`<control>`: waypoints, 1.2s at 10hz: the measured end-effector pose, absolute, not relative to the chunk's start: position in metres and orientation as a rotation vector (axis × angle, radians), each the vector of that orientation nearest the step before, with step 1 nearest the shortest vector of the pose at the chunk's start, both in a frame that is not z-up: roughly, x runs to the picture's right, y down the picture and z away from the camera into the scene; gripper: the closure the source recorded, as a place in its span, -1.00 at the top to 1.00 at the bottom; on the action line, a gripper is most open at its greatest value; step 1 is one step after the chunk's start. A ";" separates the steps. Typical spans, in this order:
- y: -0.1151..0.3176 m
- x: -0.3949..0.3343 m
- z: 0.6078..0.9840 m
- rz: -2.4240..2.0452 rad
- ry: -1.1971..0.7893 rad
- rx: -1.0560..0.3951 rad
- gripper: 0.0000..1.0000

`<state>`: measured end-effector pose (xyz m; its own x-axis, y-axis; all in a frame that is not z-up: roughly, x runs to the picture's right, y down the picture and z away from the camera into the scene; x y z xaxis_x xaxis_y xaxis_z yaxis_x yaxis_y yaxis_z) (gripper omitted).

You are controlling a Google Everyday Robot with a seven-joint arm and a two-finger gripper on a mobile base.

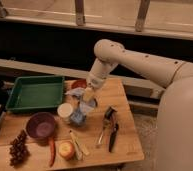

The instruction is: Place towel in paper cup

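The end effector [89, 96] is hanging over the middle of the bench [126, 146], clamped on the pale towel [79, 115], which is drooping just right of the white paper cup [65, 110] and is not yet inside it. The carrying step is judged in hand. The next move is calling for a short shift left over the cup mouth, then lowering before release.
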<state>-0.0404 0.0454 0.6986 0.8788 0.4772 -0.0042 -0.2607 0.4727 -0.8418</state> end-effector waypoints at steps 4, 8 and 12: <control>0.082 -0.127 0.680 0.299 -0.243 -0.943 -1.00; 0.099 -0.170 0.688 0.242 -0.225 -0.921 -1.00; 0.083 -0.151 0.729 0.295 -0.166 -0.879 -1.00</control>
<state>-0.1508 0.0831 0.7288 0.9469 0.3207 0.0217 -0.1856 0.6007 -0.7776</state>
